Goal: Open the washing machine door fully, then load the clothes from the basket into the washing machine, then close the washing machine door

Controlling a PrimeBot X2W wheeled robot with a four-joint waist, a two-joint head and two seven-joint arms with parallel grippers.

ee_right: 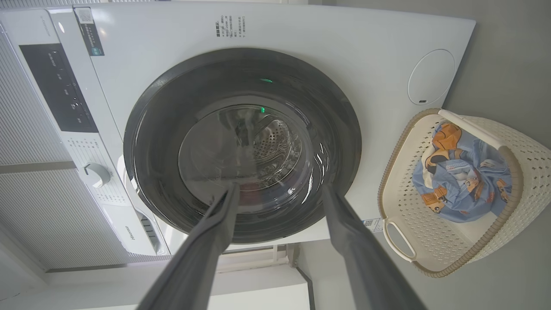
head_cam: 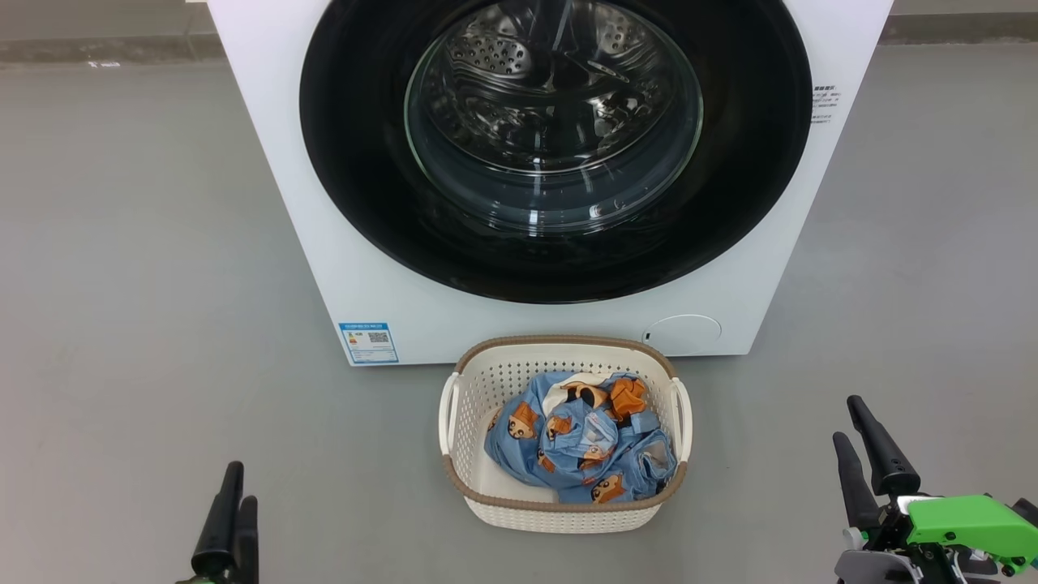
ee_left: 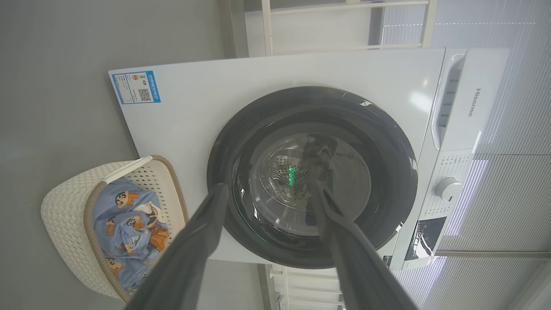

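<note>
Grey floor (head_cam: 122,243), smooth, runs under the whole set-up.

Lower left of head view: left gripper (head_cam: 242,485) held low, fingers pointing up, well short of the machine. Its wrist view shows the fingers spread wide with nothing between them. The machine lies sideways there, so the wrist is judged rolled.

Centre: washing machine (head_cam: 365,276), with a blue label sticker (head_cam: 368,342) low on its front. The washing machine door (head_cam: 357,162) sits shut, flush with the front. Judged rigid and hinged, with a glossy rim likely to slip under hard fingers; hook the rim edge. Cannot tell where a pull recess lies.

Just before the machine: basket (head_cam: 568,511), judged light and liable to slide. The clothes (head_cam: 576,446) are heaped inside it; soft and limp, so pinch the raised bunch on top.

Lower right: right gripper (head_cam: 848,418) held low, fingers angled up. Its wrist view shows wide, empty fingers facing the door, wrist likewise rolled.
</note>
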